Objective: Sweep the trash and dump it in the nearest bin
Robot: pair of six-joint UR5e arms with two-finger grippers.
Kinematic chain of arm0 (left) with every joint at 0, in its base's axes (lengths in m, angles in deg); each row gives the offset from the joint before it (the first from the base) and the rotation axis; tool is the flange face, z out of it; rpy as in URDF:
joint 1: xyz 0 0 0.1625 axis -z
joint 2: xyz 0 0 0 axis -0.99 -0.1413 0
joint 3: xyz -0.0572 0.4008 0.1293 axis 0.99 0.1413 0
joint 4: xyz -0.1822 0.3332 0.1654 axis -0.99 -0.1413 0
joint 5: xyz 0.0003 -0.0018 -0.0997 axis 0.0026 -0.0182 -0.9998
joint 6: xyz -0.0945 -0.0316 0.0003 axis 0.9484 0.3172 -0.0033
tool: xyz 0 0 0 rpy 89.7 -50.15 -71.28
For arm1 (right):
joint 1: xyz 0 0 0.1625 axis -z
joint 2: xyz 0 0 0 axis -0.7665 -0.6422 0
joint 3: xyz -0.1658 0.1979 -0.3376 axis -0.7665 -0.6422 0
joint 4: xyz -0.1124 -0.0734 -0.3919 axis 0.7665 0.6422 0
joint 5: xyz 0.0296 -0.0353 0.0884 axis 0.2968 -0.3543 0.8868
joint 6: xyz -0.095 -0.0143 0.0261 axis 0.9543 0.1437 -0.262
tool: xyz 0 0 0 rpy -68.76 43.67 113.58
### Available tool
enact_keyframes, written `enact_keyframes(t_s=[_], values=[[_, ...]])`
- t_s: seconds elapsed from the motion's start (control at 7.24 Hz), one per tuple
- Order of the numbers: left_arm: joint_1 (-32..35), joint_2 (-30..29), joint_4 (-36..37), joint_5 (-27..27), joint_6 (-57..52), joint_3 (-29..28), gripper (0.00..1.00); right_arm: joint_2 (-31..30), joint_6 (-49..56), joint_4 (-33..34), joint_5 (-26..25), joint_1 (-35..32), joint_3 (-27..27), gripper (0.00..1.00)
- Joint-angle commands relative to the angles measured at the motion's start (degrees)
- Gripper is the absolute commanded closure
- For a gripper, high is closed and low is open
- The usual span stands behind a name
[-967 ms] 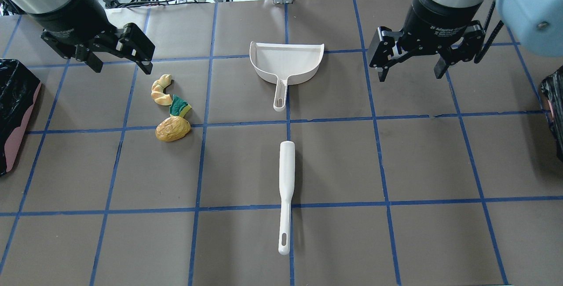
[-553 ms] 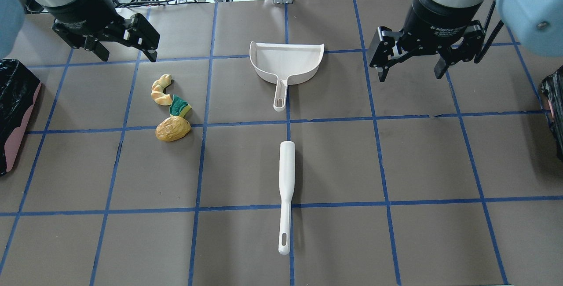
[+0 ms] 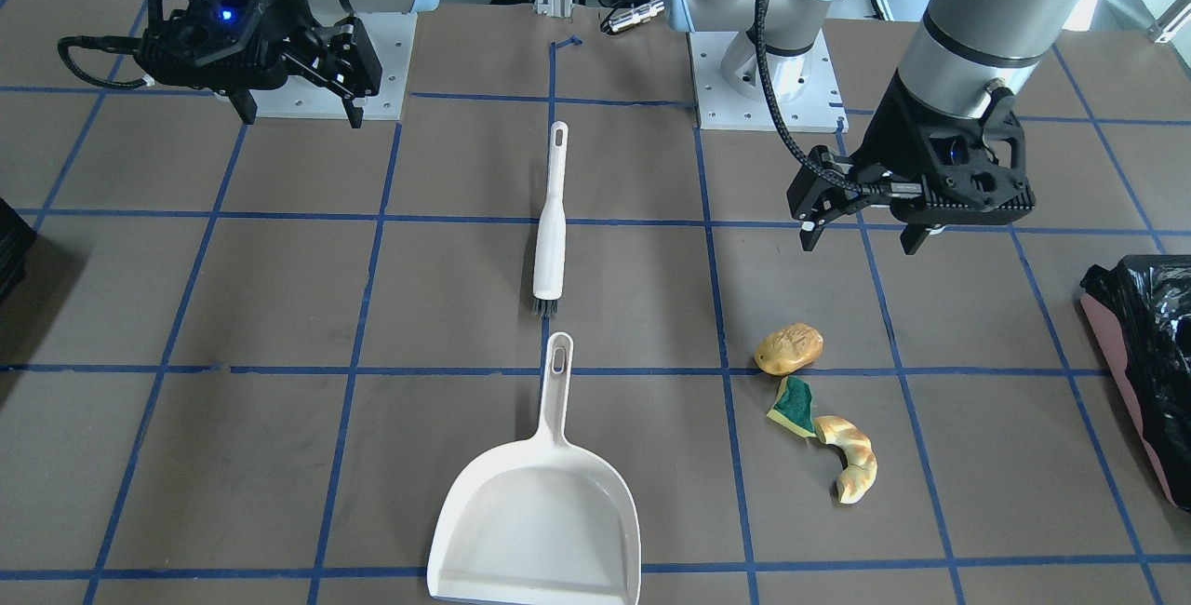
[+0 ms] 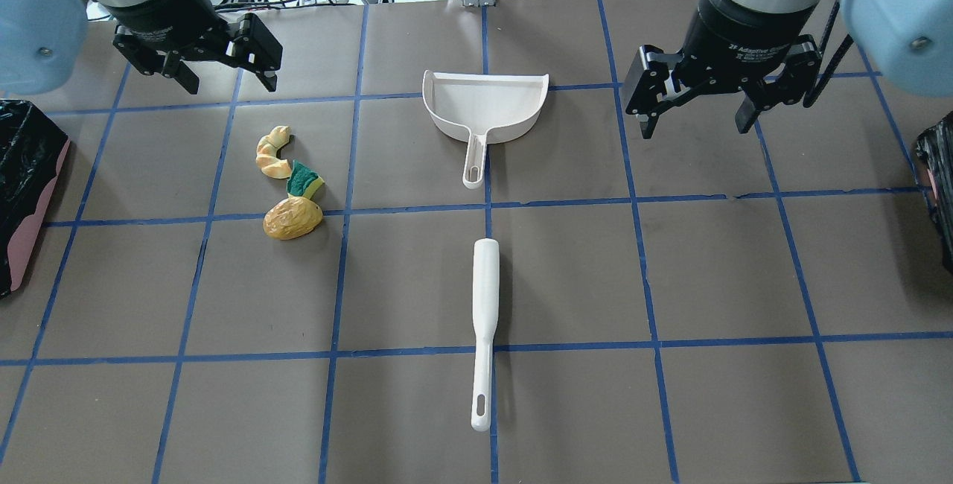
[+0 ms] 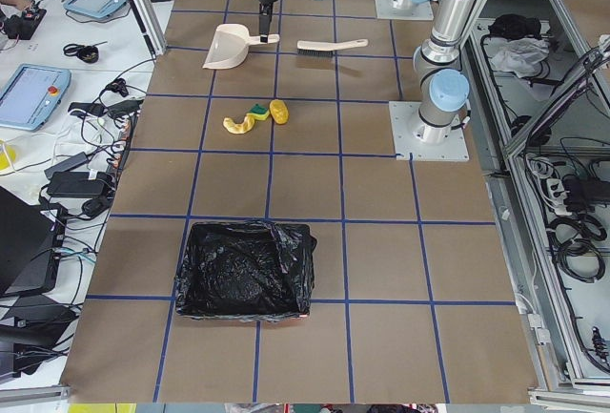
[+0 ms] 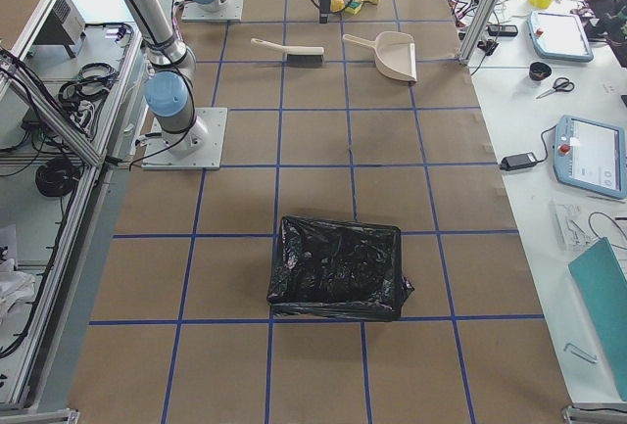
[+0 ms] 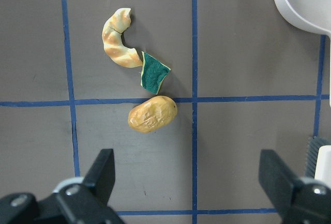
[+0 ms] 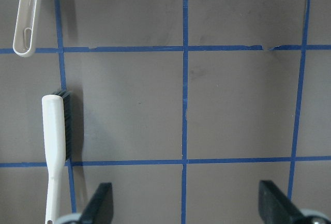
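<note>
The trash lies together left of centre: a golden-brown lump (image 4: 292, 219), a green-and-yellow sponge scrap (image 4: 304, 182) and a curved croissant piece (image 4: 272, 153). They also show in the front view: lump (image 3: 789, 348), scrap (image 3: 794, 406), croissant (image 3: 849, 463). The pink-sided bin (image 4: 26, 186) with its black bag stands at the table's left edge, at the right in the front view (image 3: 1140, 354). My left gripper (image 4: 229, 82) is open and empty, in the air beyond the trash. My right gripper (image 4: 695, 126) is open and empty, right of the dustpan.
A white dustpan (image 4: 484, 106) lies at the table's middle, handle toward me. A white brush (image 4: 484, 320) lies in line in front of it. Another black-bagged container (image 4: 939, 186) sits at the right edge. Cables and gear lie beyond the far table edge.
My left gripper has moved right and toward the far edge, staying open and empty. The right arm, trash, dustpan and brush have not moved.
</note>
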State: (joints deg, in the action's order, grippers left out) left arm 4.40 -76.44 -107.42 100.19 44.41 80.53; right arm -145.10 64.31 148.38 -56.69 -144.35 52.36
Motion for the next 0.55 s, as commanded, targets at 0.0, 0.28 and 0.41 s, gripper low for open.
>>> enact_keyframes(t_s=[0.0, 0.28, 0.41], values=[[0.0, -0.3, 0.0, 0.1, 0.0, -0.1, 0.0, -0.2, -0.1, -0.2, 0.0, -0.3, 0.1, 0.0], [0.1, -3.8, 4.2, -0.5, 0.5, -0.5, 0.0, -0.4, -0.9, -1.4, 2.1, -7.2, 5.6, 0.0], [0.4, -6.0, 6.9, -0.7, 0.8, -0.6, 0.0, -0.1, -1.7, -0.2, 2.2, -12.5, 9.2, 0.0]])
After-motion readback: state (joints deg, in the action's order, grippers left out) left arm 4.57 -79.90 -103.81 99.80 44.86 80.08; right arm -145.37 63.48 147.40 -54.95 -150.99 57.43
